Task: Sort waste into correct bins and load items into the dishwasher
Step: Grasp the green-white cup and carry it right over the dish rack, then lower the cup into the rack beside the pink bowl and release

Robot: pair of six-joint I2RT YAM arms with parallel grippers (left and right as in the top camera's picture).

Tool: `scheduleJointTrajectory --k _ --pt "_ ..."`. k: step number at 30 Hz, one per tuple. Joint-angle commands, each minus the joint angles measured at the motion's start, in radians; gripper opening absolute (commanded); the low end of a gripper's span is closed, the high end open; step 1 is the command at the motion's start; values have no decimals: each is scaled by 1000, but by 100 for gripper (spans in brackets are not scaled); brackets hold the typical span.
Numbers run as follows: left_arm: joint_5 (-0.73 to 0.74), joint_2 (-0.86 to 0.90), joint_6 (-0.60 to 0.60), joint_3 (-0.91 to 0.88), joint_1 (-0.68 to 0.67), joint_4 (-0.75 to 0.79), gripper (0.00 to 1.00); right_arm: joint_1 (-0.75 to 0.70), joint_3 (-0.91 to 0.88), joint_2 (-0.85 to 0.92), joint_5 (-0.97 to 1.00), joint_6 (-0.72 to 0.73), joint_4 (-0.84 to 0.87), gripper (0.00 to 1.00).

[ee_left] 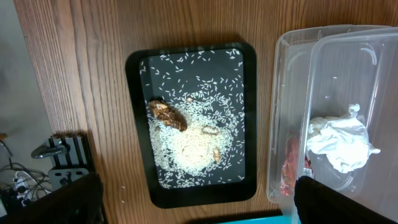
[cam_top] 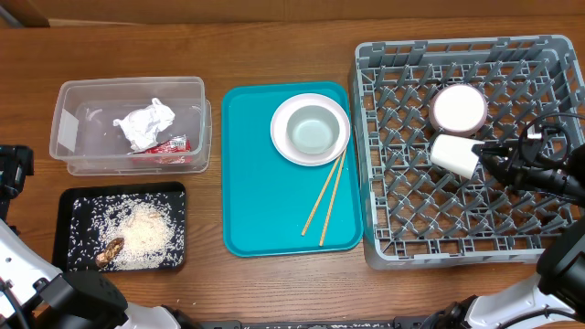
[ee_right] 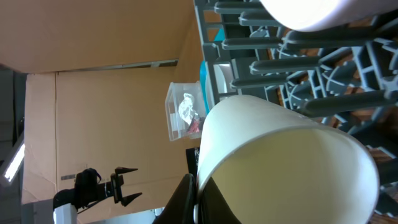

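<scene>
I'm holding the cup point(cam_top: 454, 153) on its side over the rack point(cam_top: 457, 259), with the right gripper point(cam_top: 487, 161) closed on its rim. In the wrist view one finger is sitting inside the mouth, pinching the thin wall. That's what is worrying me most: a rim pinch on smooth white ware is giving me little hold, so a knock against a peg could be twisting the cup out of the jaws. The pegs are crowding close under it. If I'm lowering it at this tilt, I'm judging it may be landing across peg tips rather than between them, then rolling once I let go. A round white dish point(cam_top: 459, 107) is sitting upturned just beside the cup, so a sideways swing could be clipping it and shifting it.

The left gripper point(ee_left: 198, 208) is hanging with jaws wide and empty above the black tray point(ee_left: 130, 124) of rice point(ee_left: 186, 149), next to the tub point(ee_left: 283, 124) holding the napkin point(ee_left: 339, 140) and wrapper point(ee_left: 291, 165). I'm seeing little risk there unless I'm dropping that arm blind into the rice and scattering it.

The plate point(cam_top: 280, 128) and chopsticks point(cam_top: 324, 196) are waiting on the teal tray point(cam_top: 256, 183). The chopstick ends are lying right at the plate's edge, so a careless lift could be flicking them away. Being thin, they could also be slipping through the rack's grid.
</scene>
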Motion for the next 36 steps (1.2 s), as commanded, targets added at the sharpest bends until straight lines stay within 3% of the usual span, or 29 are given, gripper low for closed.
scheduleJointTrajectory --k 1,13,29,33,36 --pt "-11 -8 -21 13 5 1 100 0 -3 11 -21 -4 5 4" --pt "-10 -8 -21 13 5 1 100 2 -3 12 73 3 8 4" --pt "-10 -8 -21 13 5 1 100 8 -90 12 5 10 92 4" --pt "-10 -8 -21 13 5 1 100 1 -90 12 78 160 167 4" --pt "-10 -8 -21 13 5 1 99 -6 -83 12 98 188 184 4"
